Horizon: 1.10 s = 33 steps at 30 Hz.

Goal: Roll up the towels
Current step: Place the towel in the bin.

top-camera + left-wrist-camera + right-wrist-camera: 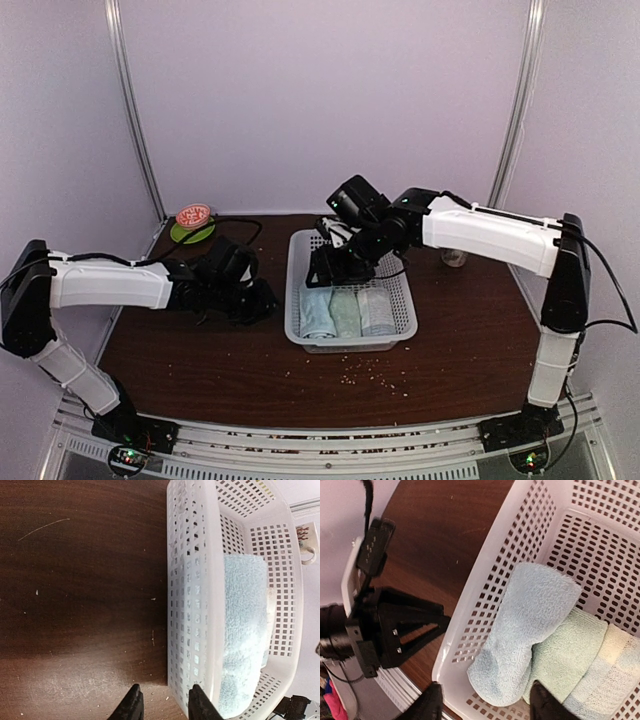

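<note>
Towels [347,312] lie rolled inside the white lattice basket [296,290], three rolls packed side by side in its near half with their lengths running front to back. The light blue towel [520,630] is against the basket's left wall, the pale green towel [565,655] is in the middle touching it, and the greyish-white towel [377,310] is against the right wall. The basket's far half holds nothing but bare lattice floor. The right gripper [487,705] hangs over the basket, above the blue roll, with its fingers spread wide and nothing between them. The left gripper [166,706] is held above the dark wooden table [200,350] just outside the basket's left wall, its fingers partly apart and not holding anything; whether a fingertip touches the wall I cannot tell. Pale crumbs [370,372] are scattered on the table in front of the basket. Well to the basket's far left lies a green disc [193,230] with a red-and-white round thing on it, and a mug stands to the basket's far right.
</note>
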Tool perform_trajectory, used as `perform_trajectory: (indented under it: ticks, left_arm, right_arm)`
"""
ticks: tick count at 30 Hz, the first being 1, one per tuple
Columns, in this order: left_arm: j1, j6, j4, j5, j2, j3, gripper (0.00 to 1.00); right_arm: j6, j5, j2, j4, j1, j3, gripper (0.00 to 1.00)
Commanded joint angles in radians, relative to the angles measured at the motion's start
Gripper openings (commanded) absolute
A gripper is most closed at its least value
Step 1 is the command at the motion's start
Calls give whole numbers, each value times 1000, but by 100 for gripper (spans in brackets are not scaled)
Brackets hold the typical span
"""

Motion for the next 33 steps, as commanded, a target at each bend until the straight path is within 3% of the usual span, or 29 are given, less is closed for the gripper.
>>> perform_trajectory:
  ticks: [1, 3, 5, 13, 20, 28, 33]
  left_arm:
    - [-1, 27, -6, -21, -39, 28, 31]
    - [-2, 32, -17, -34, -50, 24, 31]
    - [-1, 34, -28, -44, -63, 18, 30]
    - [-1, 34, -48, -70, -104, -16, 30]
    - [-2, 33, -50, -80, -118, -37, 30]
    - [-2, 55, -53, -96, -139, -45, 30]
    - [-2, 83, -91, -134, -167, -38, 31]
  right_arm:
    - [-24, 97, -37, 59, -37, -62, 43]
    - [-40, 118, 5, 47, -41, -33, 26]
    - [-47, 98, 50, 48, -42, -8, 18]
    - [-46, 34, 213, 55, -13, 77, 17]
    - [-66, 18, 296, -9, 16, 126, 27]
    - [-72, 84, 90, 40, 16, 59, 54]
    - [-91, 102, -39, 100, 19, -19, 58]
